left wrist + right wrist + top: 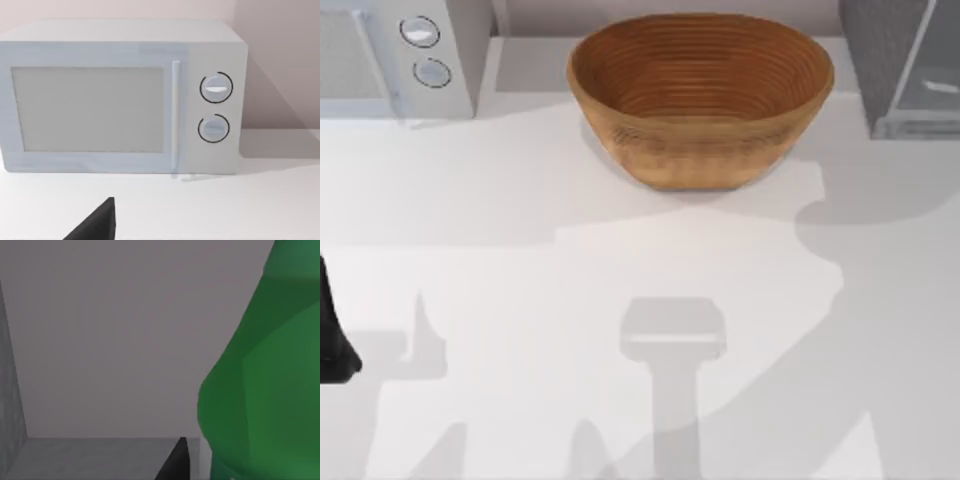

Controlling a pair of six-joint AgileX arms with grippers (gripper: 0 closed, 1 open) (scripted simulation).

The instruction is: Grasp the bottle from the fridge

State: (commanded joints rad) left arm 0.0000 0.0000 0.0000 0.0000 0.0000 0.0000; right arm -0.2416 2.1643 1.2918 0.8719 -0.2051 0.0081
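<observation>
From above, I see the fridge (905, 65) at the frame's upper right, the woven bowl (701, 95) at top centre and the microwave (395, 55) with 2 dials at upper left. My left arm (332, 335) sits at the left edge — its claw's state I cannot tell. The right wrist view has the bottle (267, 375) looming close against grey walls — that claw's state I cannot tell either.

Woven bowl (701, 95) (back centre), microwave (122, 97) at back left.
</observation>
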